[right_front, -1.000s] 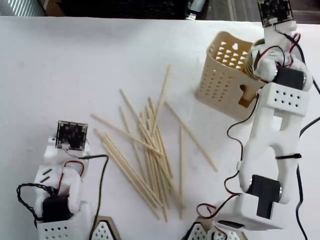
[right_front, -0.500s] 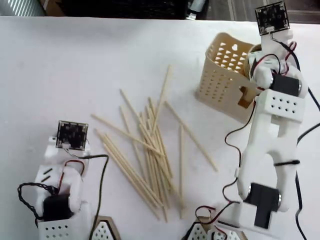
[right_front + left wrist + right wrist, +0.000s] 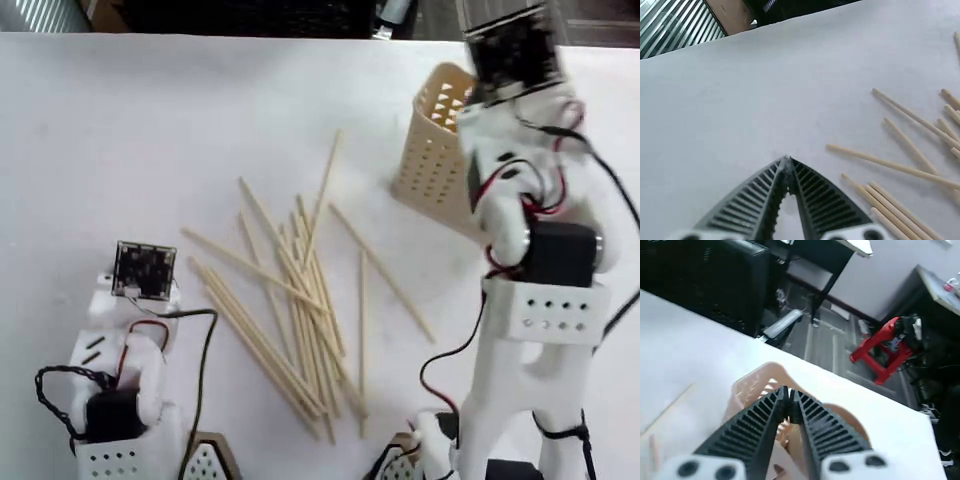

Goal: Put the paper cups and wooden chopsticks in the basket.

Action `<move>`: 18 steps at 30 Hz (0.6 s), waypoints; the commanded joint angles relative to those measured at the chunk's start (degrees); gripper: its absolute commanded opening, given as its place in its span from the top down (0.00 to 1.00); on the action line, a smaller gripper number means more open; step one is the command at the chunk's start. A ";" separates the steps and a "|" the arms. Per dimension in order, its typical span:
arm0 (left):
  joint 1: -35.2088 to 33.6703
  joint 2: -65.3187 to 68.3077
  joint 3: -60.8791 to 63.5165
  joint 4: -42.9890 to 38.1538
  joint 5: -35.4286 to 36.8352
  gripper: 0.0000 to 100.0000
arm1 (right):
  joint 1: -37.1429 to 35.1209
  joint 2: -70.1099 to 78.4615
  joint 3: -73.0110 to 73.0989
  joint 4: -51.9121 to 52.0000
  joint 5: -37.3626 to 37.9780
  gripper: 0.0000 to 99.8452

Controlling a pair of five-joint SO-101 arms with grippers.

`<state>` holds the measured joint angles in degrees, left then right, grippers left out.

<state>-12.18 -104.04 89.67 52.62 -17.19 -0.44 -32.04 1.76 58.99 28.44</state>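
Wooden chopsticks (image 3: 300, 310) loose, basket (image 3: 430, 150) apart from them.
High view: the chopsticks lie scattered in the middle of the surface (image 3: 120, 130), with the basket well to their right. Left wrist view: the left claw (image 3: 786, 161), tips together, sits just beside chopstick ends. Right wrist view: the right claw (image 3: 786, 392), tips together on nothing, hangs over the basket's rim.

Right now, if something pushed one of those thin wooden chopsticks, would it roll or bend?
The thin wooden chopsticks lie straight, so probably stiff. Slender, so likely light and apt to roll or skid on the white table. They overlap; neighbours may shift.
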 commanded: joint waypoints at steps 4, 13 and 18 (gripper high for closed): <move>-0.31 -0.40 -0.44 -1.14 -0.44 0.98 | -7.96 -0.92 -0.70 7.25 -0.62 0.98; -0.31 -0.40 -0.35 -1.14 -0.44 0.98 | -8.40 18.42 -16.62 18.95 -4.57 0.81; -0.31 -0.40 0.18 -1.49 -0.44 0.98 | -8.40 31.34 -33.32 24.22 -4.66 0.81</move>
<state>-12.18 -104.04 90.20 52.53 -17.19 -8.53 -5.76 -21.19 81.14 24.40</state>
